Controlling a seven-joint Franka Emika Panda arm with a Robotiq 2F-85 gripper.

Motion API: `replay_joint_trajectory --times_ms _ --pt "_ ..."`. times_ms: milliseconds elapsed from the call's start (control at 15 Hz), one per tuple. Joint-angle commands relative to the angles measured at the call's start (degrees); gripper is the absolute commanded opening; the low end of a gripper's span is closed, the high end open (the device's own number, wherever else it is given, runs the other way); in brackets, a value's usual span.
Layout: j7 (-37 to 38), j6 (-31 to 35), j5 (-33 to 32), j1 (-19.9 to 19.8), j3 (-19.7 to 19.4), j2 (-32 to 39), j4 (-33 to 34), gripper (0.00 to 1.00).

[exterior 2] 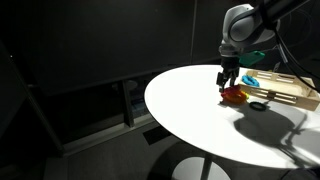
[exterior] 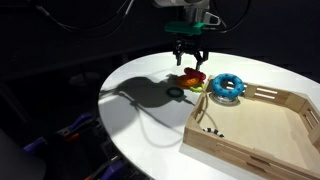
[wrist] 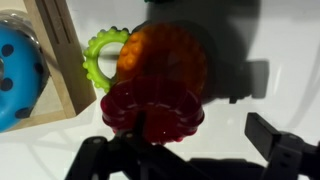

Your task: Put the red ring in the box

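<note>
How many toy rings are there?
5. The red ring sits below the gripper, the orange ring touches it, the green ring lies by the box corner, the blue ring past that corner, and a small dark ring nearby. More could be hidden.

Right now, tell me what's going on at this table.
The robot arm's gripper hangs open just above the red ring, which lies on the white table against the orange ring. Nothing is gripped yet. The wooden box sits beside the rings, and the red ring is not in it.
</note>
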Motion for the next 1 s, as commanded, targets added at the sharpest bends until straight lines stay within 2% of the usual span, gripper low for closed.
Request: replay_joint_trajectory --times_ms 0,200,267,400,467,533,667,933 --pt "-0.6 0.1 -0.9 -0.2 0.3 1.0 0.5 1.0" --pt "-0.3 -0.5 -0.7 -0.2 0.3 1.4 0.7 1.0" --pt "-0.1 -0.6 -0.7 -0.2 0.3 1.5 0.7 0.94" --pt "0.1 -0.8 -0.7 -0.1 0.2 1.5 0.8 0.69" --pt "0.3 -0.9 -0.7 -0.1 0.2 1.5 0.8 0.69" --pt "0.4 -1.1 -0.7 -0.1 0.2 1.5 0.9 0.63" --pt "0.9 -1.4 -0.7 0.0 0.0 1.6 1.1 0.43" --pt "1.6 -1.5 -0.6 -0.1 -0.3 1.6 1.4 0.12"
